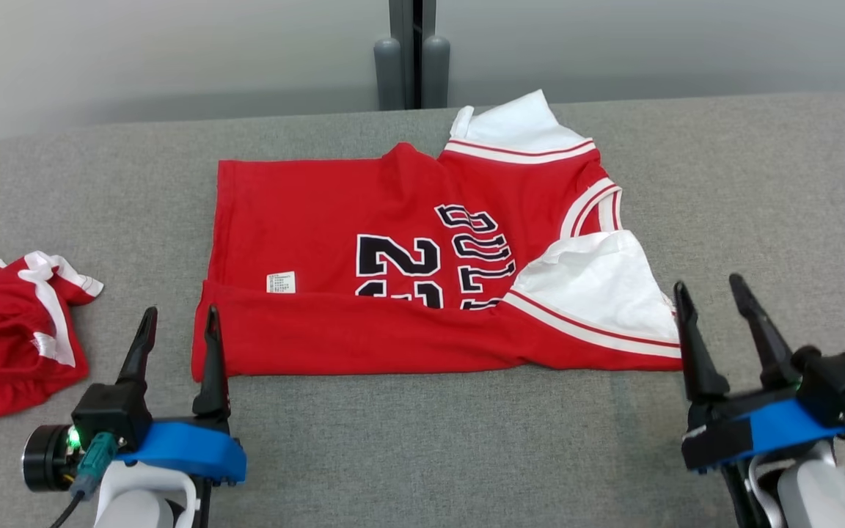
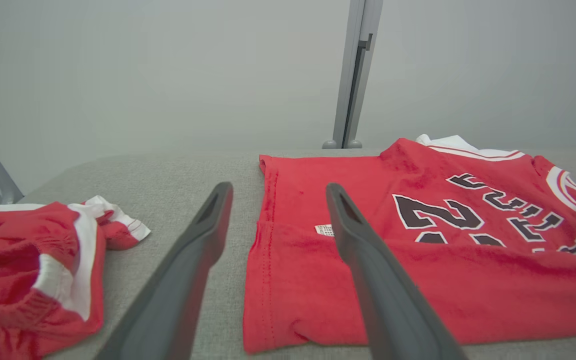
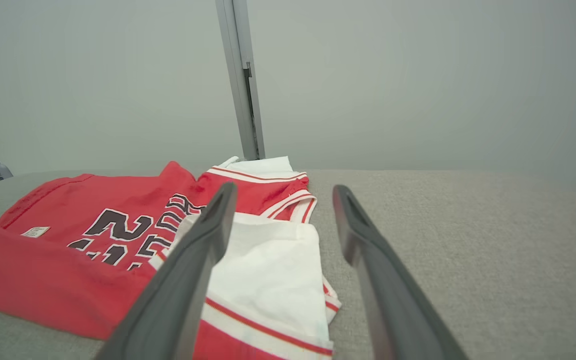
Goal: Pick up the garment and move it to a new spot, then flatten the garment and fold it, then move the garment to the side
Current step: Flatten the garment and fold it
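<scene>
The garment [image 1: 364, 242] is a red jersey with white sleeves and black numbers, lying mid-table with its near edge folded up over the body. It also shows in the left wrist view [image 2: 418, 270] and in the right wrist view [image 3: 78, 260]. My left gripper [image 1: 180, 323] stands open just off the jersey's near left corner, fingers [image 2: 198, 260] straddling that edge without touching cloth. My right gripper [image 1: 710, 293] is open beside the near white sleeve [image 1: 598, 286], its fingers [image 3: 363, 250] empty, the sleeve [image 3: 268, 280] under the left one.
A second red and white piece of clothing [image 1: 8, 330] lies bunched at the table's left edge, also in the left wrist view [image 2: 28, 265]. The grey fabric table [image 1: 760, 191] has room to the right and in front. A grey post [image 1: 411, 51] stands behind the table.
</scene>
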